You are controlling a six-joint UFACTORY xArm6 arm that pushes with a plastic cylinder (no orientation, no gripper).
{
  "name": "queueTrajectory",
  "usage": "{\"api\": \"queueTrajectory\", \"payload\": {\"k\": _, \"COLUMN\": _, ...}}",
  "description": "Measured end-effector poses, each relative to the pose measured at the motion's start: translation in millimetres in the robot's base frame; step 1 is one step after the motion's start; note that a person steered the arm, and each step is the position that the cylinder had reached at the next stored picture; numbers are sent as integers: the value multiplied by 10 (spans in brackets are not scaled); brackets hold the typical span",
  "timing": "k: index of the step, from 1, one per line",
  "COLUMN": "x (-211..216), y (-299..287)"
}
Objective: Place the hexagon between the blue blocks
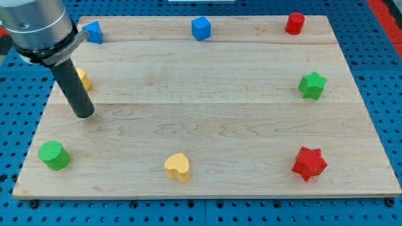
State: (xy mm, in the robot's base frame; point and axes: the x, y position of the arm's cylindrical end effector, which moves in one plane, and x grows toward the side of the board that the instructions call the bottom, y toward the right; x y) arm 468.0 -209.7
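My tip [83,115] on surface [207,94] at frame left, just below yellow block [83,79], shape unclear behind rod. Tool is bare rod, no jaws. Red cylinder [294,23] upper right. Blue blocks: upper left [94,31], top centre [201,28]. No readable writing.

Green star [312,85] at the view's right, red star [309,164] below it, yellow heart [178,167], green cylinder [54,155], wooden board [207,88]

A lab: wooden board [207,75] on blue perforated bench [19,94].
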Motion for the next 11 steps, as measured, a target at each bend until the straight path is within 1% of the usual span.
{"api": "queueTrajectory", "payload": {"k": 2, "x": 1, "y": 85}}
{"api": "queueTrajectory", "payload": {"k": 3, "x": 86, "y": -249}}
{"api": "queueTrajectory", "payload": {"k": 4, "x": 48, "y": -583}}
{"api": "queueTrajectory", "payload": {"k": 5, "x": -153, "y": -519}}
{"api": "queueTrajectory", "payload": {"k": 6, "x": -653, "y": -279}}
{"api": "queueTrajectory", "payload": {"k": 7, "x": -897, "y": -279}}
{"api": "queueTrajectory", "payload": {"k": 8, "x": -1056, "y": -296}}
{"api": "queueTrajectory", "payload": {"k": 11, "x": -1095, "y": -284}}
